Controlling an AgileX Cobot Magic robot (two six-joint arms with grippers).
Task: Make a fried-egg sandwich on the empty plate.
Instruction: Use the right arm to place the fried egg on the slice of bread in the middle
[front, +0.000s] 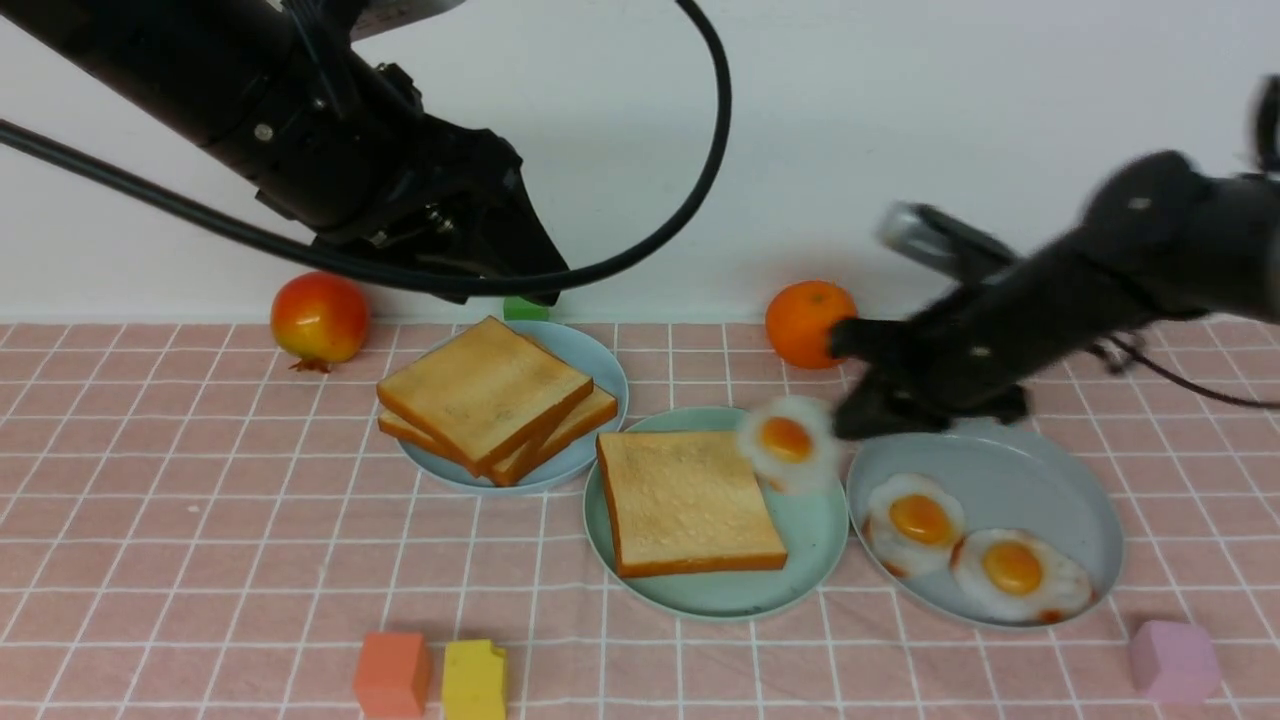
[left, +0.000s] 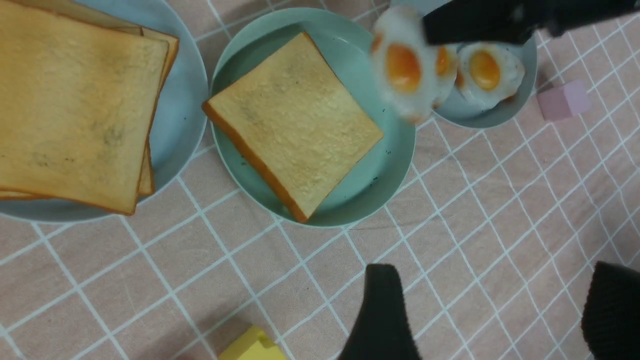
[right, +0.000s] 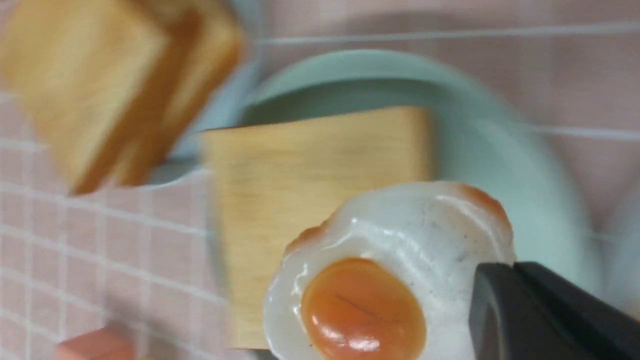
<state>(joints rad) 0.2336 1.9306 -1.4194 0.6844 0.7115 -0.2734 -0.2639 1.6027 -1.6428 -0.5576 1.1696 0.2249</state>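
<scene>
Your right gripper (front: 847, 420) clamps the fried egg (front: 787, 442) by its rim, centre frame, ready to lay flat on the toast (front: 690, 500); your left gripper (left: 495, 320) stands open.

Three plates stand in a row on the tablecloth (front: 200, 520): the left plate (front: 600, 370), set slightly further back, carries a toast stack (front: 485, 395), the centre plate (front: 800, 560) carries one flat toast slice (front: 688, 500), and the right plate (front: 1040, 480) carries two eggs (front: 915, 520) (front: 1015, 568) side by side. A third egg (front: 788, 442) hangs in the right gripper (front: 850, 420) over the centre plate's rear right rim. Behind the plates lie a pomegranate (front: 319, 318) at left and a citrus fruit (front: 810, 322) at right; two blocks (front: 392, 673) (front: 474, 680) sit at front left, one block (front: 1173, 660) at front right.
</scene>
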